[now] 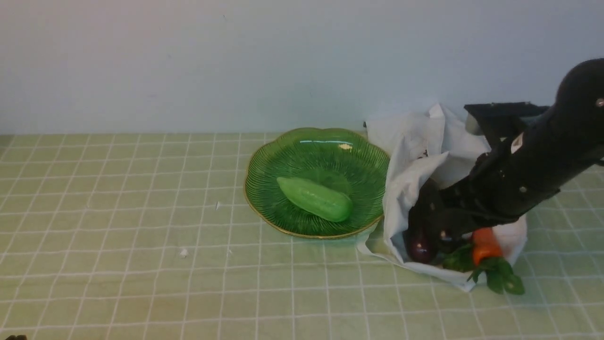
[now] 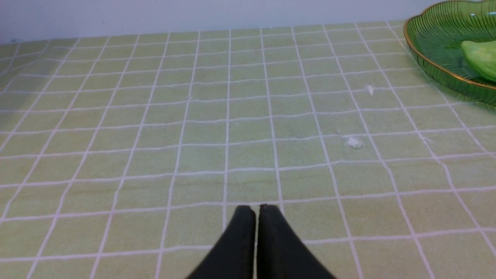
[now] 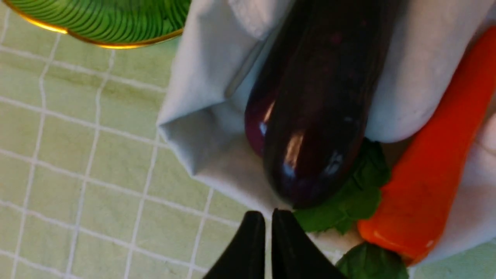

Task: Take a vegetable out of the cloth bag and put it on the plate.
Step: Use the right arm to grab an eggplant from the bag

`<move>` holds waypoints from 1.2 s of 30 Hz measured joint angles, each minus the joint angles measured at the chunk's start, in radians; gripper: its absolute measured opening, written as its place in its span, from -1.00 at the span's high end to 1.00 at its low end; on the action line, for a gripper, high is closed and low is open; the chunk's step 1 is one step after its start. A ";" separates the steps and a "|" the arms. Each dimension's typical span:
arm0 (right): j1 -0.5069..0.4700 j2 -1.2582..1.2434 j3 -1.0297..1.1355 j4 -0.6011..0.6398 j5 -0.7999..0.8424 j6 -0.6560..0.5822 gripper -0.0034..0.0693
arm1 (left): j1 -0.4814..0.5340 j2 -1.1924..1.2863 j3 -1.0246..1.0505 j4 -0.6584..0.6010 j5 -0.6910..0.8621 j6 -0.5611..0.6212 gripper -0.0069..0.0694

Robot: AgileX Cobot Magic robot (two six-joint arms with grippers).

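The long dark purple-brown eggplant (image 3: 321,100) lies in the mouth of the white cloth bag (image 3: 201,97), its rounded end toward my right gripper (image 3: 268,217). That gripper is shut and empty, its tips just short of the eggplant's end. In the front view the right arm reaches down into the bag (image 1: 410,146) and hides most of that eggplant. The green ribbed plate (image 1: 269,160) stands left of the bag with a light green cucumber (image 1: 315,199) on it. My left gripper (image 2: 255,211) is shut and empty over bare tablecloth.
A shorter glossy purple eggplant (image 3: 256,124) lies beside the long one, its end showing in the front view (image 1: 420,249). An orange carrot (image 1: 483,245) and green leaves (image 1: 500,276) lie at the bag's mouth. White crumbs (image 1: 183,253) dot the cloth. A wall stands behind.
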 joint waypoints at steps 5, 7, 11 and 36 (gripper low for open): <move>0.027 0.060 -0.009 -0.114 -0.064 0.119 0.43 | 0.000 0.000 0.000 0.000 0.000 0.000 0.83; 0.027 0.067 -0.009 -0.124 -0.073 0.123 0.32 | 0.000 0.000 0.000 0.000 0.000 0.000 0.83; 0.027 0.116 -0.009 -0.150 -0.123 0.129 -0.19 | 0.000 0.000 0.000 0.000 0.000 0.000 0.83; 0.027 -0.061 -0.011 -0.356 0.173 0.282 -0.13 | 0.000 0.000 0.000 0.000 0.000 0.000 0.83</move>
